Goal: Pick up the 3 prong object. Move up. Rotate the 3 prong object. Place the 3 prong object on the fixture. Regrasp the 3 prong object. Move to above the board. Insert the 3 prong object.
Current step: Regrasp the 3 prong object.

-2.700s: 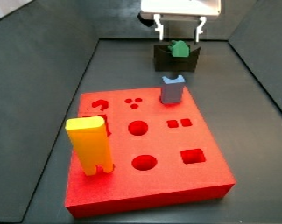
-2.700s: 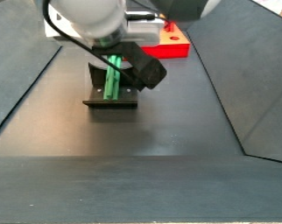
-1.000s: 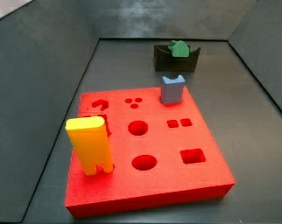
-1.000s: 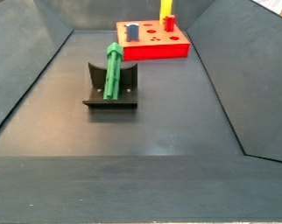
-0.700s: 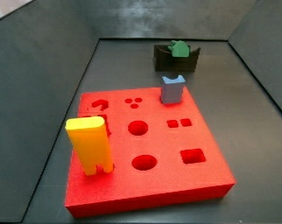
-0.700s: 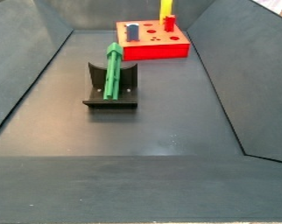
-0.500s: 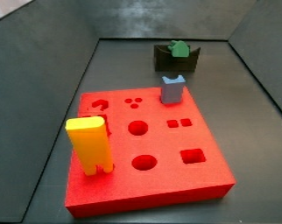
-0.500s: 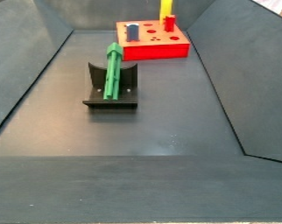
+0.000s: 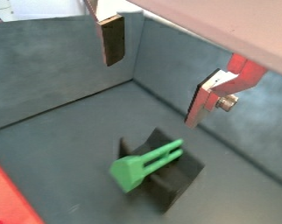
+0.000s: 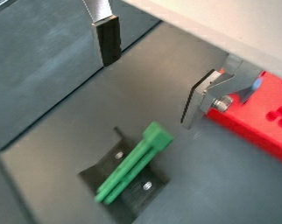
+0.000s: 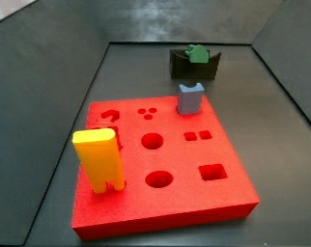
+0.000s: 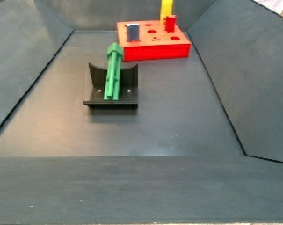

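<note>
The green 3 prong object (image 12: 113, 65) lies along the notch of the dark fixture (image 12: 111, 98) on the bin floor, seen in both side views (image 11: 194, 54) and both wrist views (image 9: 144, 164) (image 10: 130, 164). My gripper (image 9: 155, 77) (image 10: 150, 72) shows only in the wrist views, high above the fixture. It is open, and nothing sits between its fingers (image 9: 110, 40) (image 10: 106, 39). The red board (image 11: 158, 164) with its cut-out holes lies apart from the fixture.
A tall yellow block (image 11: 98, 160) and a grey-blue block (image 11: 189, 97) stand upright in the board. Sloping dark bin walls (image 12: 32, 61) close in the floor on all sides. A corner of the board (image 10: 263, 118) shows beside one finger.
The gripper stood at the fixture around the green piece 2.7 s ago and has since risen out of both side views. The piece stays in the notch.
</note>
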You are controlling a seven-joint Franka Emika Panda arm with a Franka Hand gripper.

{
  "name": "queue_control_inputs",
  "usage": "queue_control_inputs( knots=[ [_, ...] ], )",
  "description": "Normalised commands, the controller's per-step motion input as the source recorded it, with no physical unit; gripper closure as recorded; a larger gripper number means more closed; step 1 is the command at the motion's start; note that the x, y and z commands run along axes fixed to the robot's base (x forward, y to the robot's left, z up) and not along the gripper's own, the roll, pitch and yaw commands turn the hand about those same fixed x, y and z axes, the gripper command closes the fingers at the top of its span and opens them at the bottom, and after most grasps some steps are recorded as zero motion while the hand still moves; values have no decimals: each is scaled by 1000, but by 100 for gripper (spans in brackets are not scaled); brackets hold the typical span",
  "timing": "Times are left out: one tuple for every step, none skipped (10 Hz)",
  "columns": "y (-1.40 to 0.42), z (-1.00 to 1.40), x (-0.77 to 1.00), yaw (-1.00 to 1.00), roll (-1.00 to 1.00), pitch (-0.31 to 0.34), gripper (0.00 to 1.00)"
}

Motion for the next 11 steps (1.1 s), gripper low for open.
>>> queue_control_inputs(
  knots=[
    [-24, -1, 35, 35, 1000, 46, 0],
    [-28, 1, 54, 40, 1000, 62, 0],
    [-29, -1, 68, 45, 1000, 78, 0],
    [-36, -3, 81, 53, 1000, 97, 0],
    [-39, -5, 98, 68, 1000, 128, 0],
    [-44, -2, 102, 94, 1000, 162, 0],
    [-45, -4, 101, 111, 1000, 180, 0],
    [-45, -8, 99, 160, 965, 207, 0],
    [-49, -8, 103, 186, 710, 186, 0],
    [-51, -7, 106, 202, 519, 165, 0],
    [-44, -3, 104, 213, 354, 138, 0]
  ],
)
